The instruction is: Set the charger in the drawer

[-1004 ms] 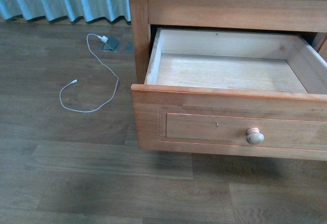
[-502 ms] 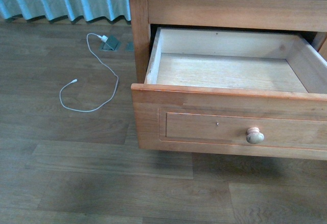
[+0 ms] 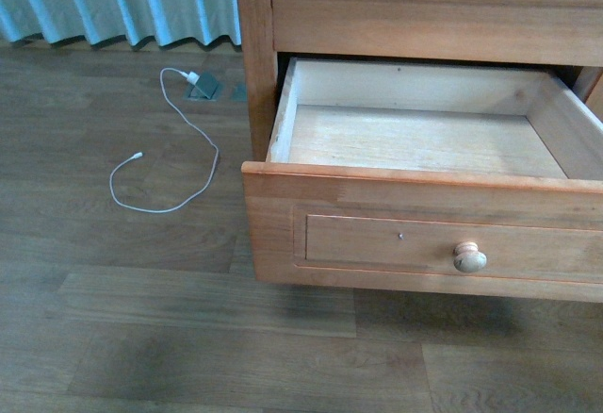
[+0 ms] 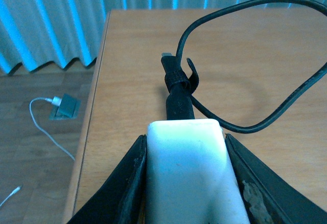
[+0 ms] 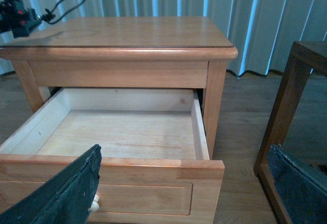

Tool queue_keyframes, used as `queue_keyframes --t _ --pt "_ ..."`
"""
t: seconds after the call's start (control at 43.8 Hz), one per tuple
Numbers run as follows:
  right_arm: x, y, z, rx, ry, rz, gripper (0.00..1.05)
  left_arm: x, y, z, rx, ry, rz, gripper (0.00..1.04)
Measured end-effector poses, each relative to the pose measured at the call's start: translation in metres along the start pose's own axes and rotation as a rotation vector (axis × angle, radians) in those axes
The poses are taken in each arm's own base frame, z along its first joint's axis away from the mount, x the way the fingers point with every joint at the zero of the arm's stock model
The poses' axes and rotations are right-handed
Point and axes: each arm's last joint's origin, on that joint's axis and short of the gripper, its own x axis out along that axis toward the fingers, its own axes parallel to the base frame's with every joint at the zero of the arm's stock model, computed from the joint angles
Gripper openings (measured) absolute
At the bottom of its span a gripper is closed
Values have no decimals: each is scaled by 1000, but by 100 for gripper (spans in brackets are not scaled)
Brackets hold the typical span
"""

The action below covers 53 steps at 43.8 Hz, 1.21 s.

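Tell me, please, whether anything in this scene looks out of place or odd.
Only one thing: a long white cable lies loose in a curl on the floor, left of the cabinet, one end at a grey floor plate. The drawer is open and empty, and the left end effector holds the charger, as the task needs.

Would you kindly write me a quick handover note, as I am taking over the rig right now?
Left claw: shut on the charger, over the nightstand top; its black cable loops ahead.
Right claw: open, holding nothing, facing the drawer.
Drawer: pulled open, nothing inside.
Done: charger gripped. Left: move it over the drawer and release.
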Motion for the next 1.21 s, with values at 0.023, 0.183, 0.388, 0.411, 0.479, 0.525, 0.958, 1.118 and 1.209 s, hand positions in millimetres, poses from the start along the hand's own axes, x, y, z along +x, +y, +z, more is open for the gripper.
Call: queue_keyframes --t 0.023,0.183,0.388,0.411,0.479,0.525,0.958,1.118,1.209 --pt "0 0 0 0 0 0 96 -9 0 5 -1 -21 -16 40" --pt "0 0 0 0 0 0 96 -66 -4 29 25 -92 -113 40" --pt "0 0 0 0 0 0 96 -115 -15 18 123 -65 -230 40" --pt "0 0 0 0 0 0 96 -119 -16 16 131 -60 -239 40" --pt "0 0 0 0 0 0 96 -131 -19 13 156 -43 -260 40" --pt "0 0 0 0 0 0 96 -135 -21 11 169 -35 -268 40" --pt "0 0 0 0 0 0 96 -121 -50 -52 272 154 -348 40" --pt "0 0 0 0 0 0 96 -89 -65 -81 281 215 -359 40" --pt "0 0 0 0 0 0 96 -77 -72 -90 281 235 -363 40"
